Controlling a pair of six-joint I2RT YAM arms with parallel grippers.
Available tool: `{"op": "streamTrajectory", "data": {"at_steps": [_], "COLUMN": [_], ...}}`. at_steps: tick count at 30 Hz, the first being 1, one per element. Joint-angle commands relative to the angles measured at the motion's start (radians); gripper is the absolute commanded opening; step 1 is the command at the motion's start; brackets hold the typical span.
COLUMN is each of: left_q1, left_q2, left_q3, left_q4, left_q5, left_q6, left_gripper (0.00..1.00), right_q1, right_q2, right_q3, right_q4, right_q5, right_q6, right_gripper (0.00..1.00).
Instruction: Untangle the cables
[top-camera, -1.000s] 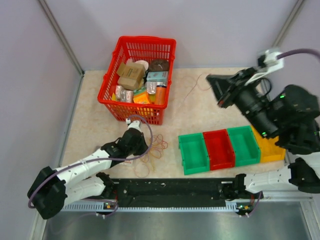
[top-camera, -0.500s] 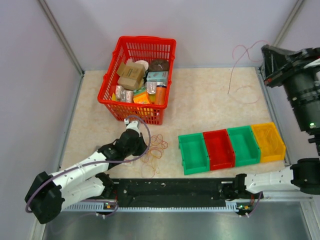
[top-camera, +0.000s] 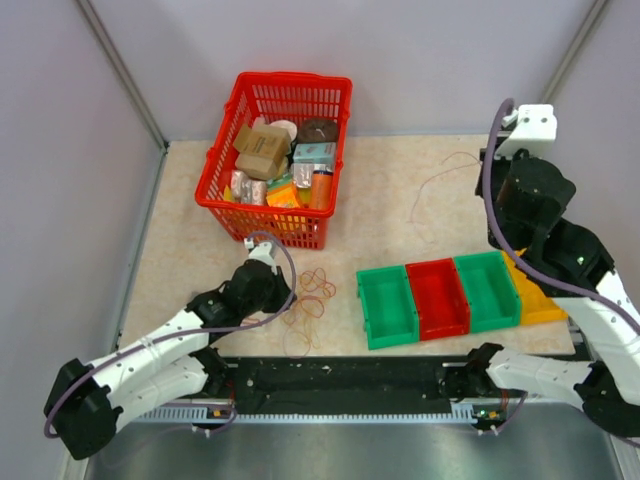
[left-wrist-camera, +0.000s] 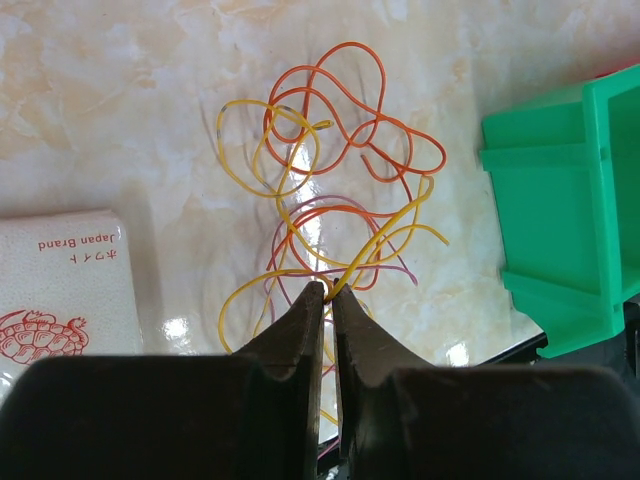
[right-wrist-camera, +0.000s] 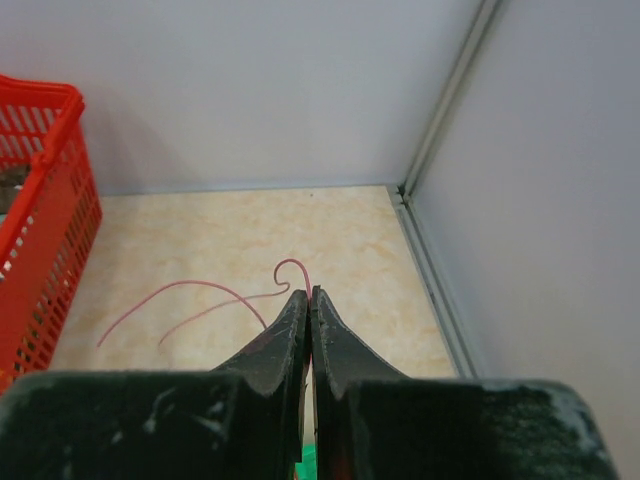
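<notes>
My left jaws pinch a yellow strand (left-wrist-camera: 381, 244) of the cables (left-wrist-camera: 330, 208) spread just ahead; my right jaws clamp what looks like a pink wire (right-wrist-camera: 190, 284) trailing ahead-left.

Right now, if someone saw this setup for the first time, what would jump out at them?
The red basket crammed with packages at the table's far left draws the eye first, along with the row of green, red and yellow bins near the right arm. Then comes the tangle of cables in yellow, orange and red, pinched by the left gripper, while the right gripper holds one pink strand apart.
</notes>
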Motion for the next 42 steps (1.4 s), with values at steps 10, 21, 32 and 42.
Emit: {"op": "streamTrajectory", "data": {"at_steps": [10, 21, 32, 42], "left_q1": [0.005, 0.005, 0.004, 0.005], "left_q2": [-0.019, -0.047, -0.067, -0.067], "left_q3": [0.032, 0.039, 0.043, 0.048], "left_q4": [0.007, -0.014, -0.028, -0.029], "left_q5": [0.034, 0.042, 0.034, 0.039], "left_q6": [-0.004, -0.001, -0.001, -0.003], "left_gripper": [0.12, 0.11, 0.12, 0.12], "right_q1": [-0.131, -0.223, -0.283, -0.283], "right_q2": [-0.094, -0.154, -0.179, -0.239], "right_q3": [0.054, -0.127, -0.011, 0.144], "right_q4": [-0.392, -0.489, -0.647, -0.541], "right_q5": [0.056, -0.013, -0.018, -0.22], "right_q6": [0.309, 0.437, 0.506, 0.389], "right_gripper": [0.0, 0.0, 0.0, 0.0]}}
